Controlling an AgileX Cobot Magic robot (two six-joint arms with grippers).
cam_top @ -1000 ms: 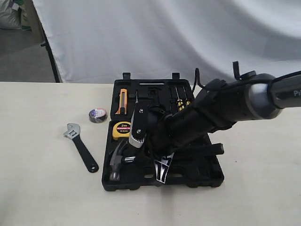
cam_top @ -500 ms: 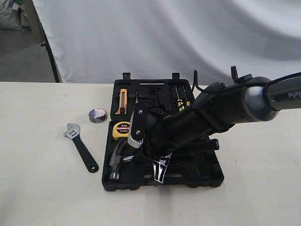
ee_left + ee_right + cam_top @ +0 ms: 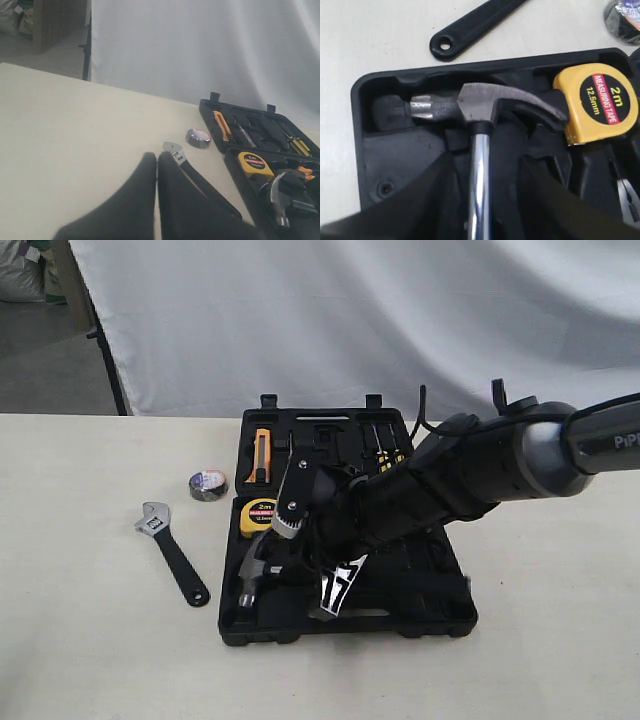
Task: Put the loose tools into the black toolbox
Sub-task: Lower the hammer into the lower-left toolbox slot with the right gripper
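The hammer (image 3: 480, 102) is laid in the toolbox (image 3: 440, 625), in the half holding the tape measure (image 3: 260, 515), with its head at the corner nearest the wrench (image 3: 172, 550). Its shaft is straddled by the right fingers (image 3: 432, 200), which are spread with a gap on each side. The handle is hidden under the arm. The wrench and tape roll (image 3: 208, 484) are seen on the pale surface (image 3: 90, 640) beside the toolbox. The left fingers (image 3: 145, 175) are pressed together, empty. A white cloth (image 3: 350, 320) is hung behind the toolbox.
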